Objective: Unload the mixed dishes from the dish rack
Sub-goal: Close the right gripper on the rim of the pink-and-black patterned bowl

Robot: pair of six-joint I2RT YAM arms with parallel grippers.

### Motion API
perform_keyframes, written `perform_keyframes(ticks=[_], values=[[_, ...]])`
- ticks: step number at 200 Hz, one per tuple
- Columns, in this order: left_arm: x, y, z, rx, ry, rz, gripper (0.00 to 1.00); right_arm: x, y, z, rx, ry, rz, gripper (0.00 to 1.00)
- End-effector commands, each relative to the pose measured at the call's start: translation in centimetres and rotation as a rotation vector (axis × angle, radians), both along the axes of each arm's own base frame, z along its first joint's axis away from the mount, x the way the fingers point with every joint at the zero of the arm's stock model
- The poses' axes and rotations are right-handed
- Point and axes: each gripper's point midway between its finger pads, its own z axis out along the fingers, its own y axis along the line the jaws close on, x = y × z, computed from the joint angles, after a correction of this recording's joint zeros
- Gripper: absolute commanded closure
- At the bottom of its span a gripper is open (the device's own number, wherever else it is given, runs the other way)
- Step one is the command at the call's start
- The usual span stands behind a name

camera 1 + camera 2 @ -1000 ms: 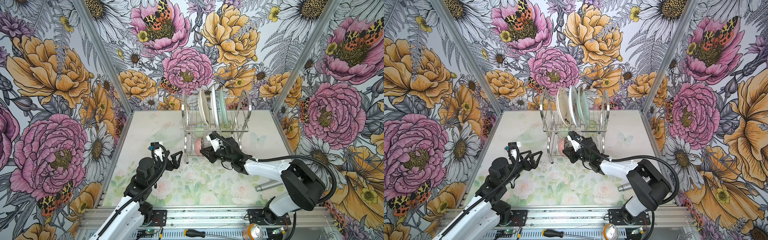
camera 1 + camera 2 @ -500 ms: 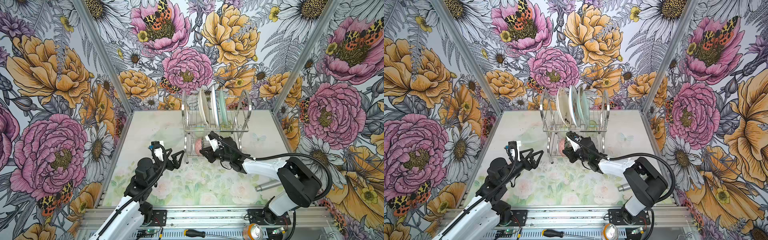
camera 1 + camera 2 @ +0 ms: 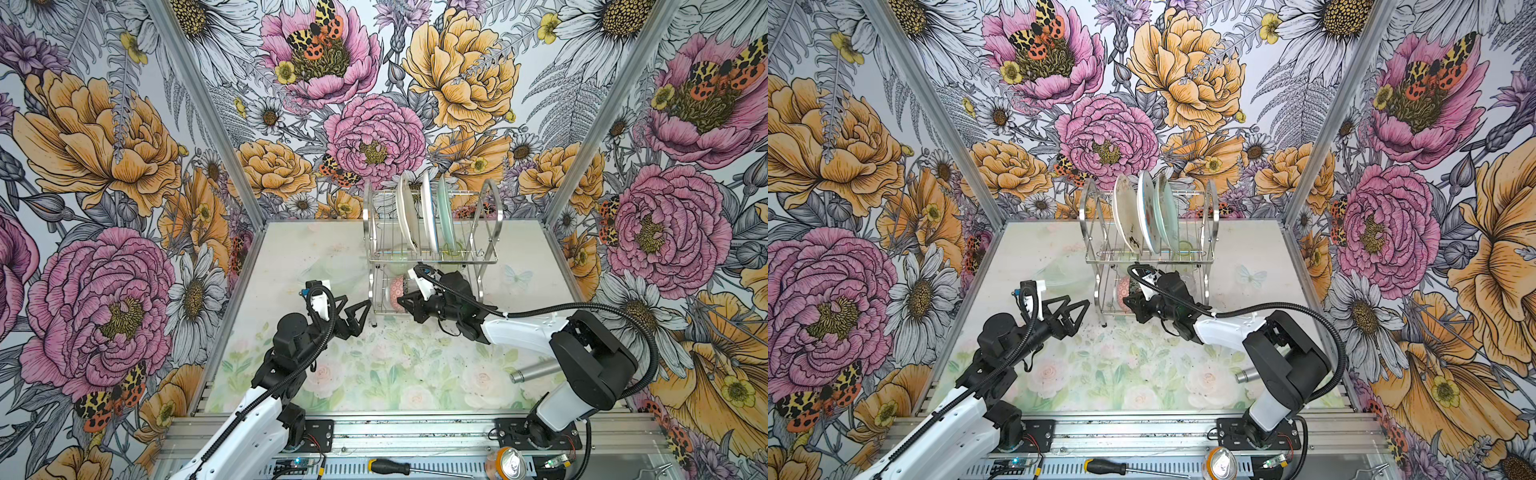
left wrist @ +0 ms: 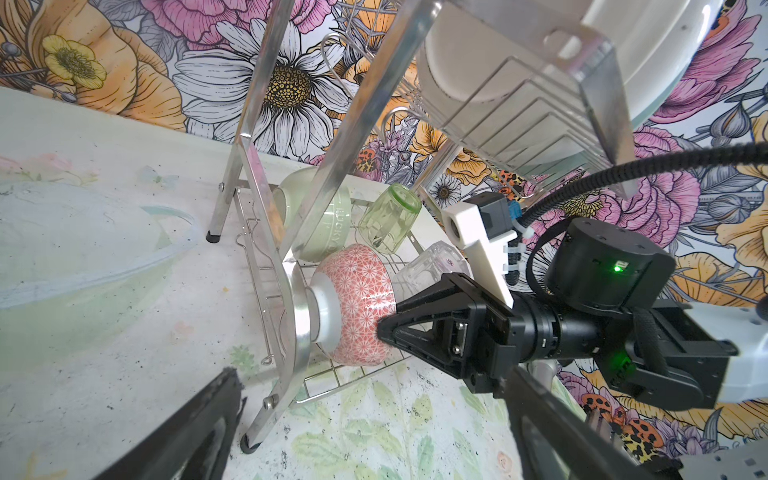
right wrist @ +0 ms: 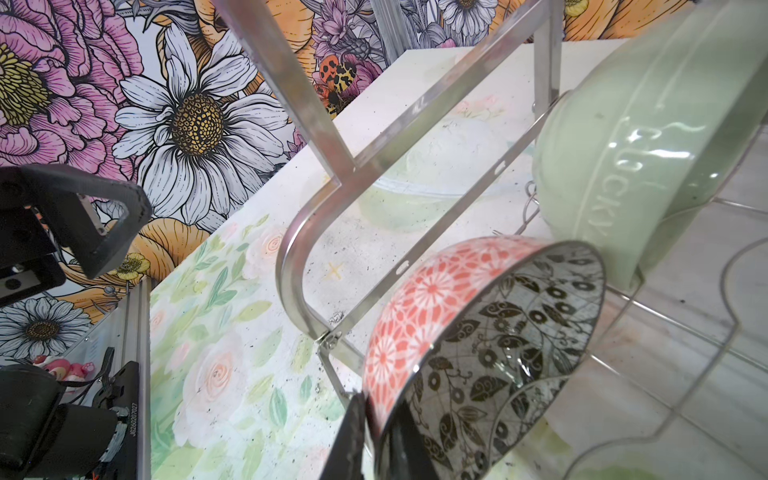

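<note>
- The left gripper [image 3: 357, 305] hangs over the table just off the left end of the dish rack [image 3: 492, 232]. Its jaws are spread wide and hold nothing. It faces the lower shelf but touches no dish.
- Just right of it, at the left end of the lower shelf, the red patterned bowl [image 4: 357, 299] lies on its side. Its white foot points at the rack's arched left frame and sits close against it. Its mouth opens the other way, toward the right arm, so the bowl's axis runs along the shelf, left to right.
- The right gripper [image 5: 376, 440] comes in from the rack's open front and is clamped on the front part of the bowl's rim. One finger is on the red outer wall and the other is inside on the black leaf pattern. This arm is the nearer one and the only one touching a dish.
- The way out looks to be forward and low, toward the robot. The frame blocks the left and the upper shelf sits right overhead.
- Deeper on the same shelf are the pale green bowl [image 4: 316, 216], the green tumbler [image 4: 388, 220] and the clear glass [image 4: 432, 266]. The glass lies just beside the gripper and could get knocked.
- Three plates [image 3: 424, 216] stand upright in the upper slots.
</note>
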Motion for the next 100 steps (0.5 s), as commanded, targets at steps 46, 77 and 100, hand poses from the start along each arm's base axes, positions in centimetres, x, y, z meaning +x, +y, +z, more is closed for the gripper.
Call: perform_keyframes(ticks=[46, 77, 100], values=[[0.28, -0.27, 0.35, -0.025, -0.013, -0.012, 0.01, 1.08, 0.52, 0.6, 0.015, -0.025, 0.009, 0.91], [0.62, -0.29, 0.1, -0.02, -0.004, -0.004, 0.01, 1.18, 0.71, 0.54, 0.02, -0.018, 0.018, 0.94], [0.75, -0.41, -0.1, -0.017, 0.002, -0.007, 0.01, 1.2, 0.79, 0.61, 0.022, -0.019, 0.021, 0.95]])
